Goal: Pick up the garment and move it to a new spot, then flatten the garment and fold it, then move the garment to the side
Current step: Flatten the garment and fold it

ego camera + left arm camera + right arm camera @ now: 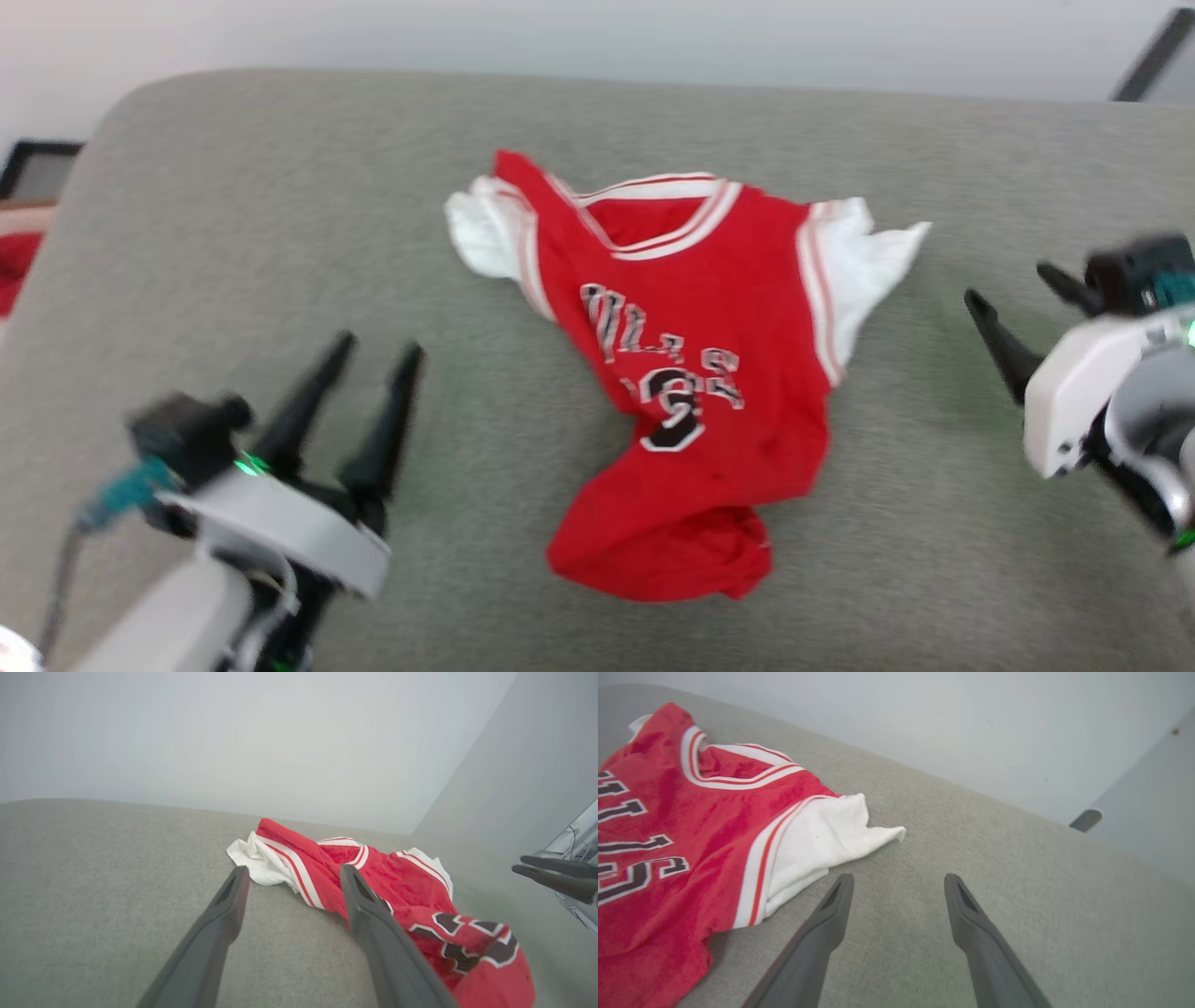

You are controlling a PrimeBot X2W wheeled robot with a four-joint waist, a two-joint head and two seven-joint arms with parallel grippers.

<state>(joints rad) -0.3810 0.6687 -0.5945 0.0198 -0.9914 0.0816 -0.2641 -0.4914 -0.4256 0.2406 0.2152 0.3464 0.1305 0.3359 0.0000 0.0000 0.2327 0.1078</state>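
Note:
The garment is a red jersey with white sleeves, striped trim and black lettering. It lies rumpled in the middle of the grey padded surface, collar toward the far edge, hem bunched up near me. My left gripper hovers open at the lower left, well clear of the cloth. My right gripper is open at the right edge, just beyond the white sleeve. In the left wrist view the garment lies ahead of the left gripper. In the right wrist view the sleeve of the garment lies just ahead-left of the right gripper.
The grey surface ends at a rounded far edge against a pale wall. Something red and a dark frame sit off the left side. The other arm's fingers show at the right of the left wrist view.

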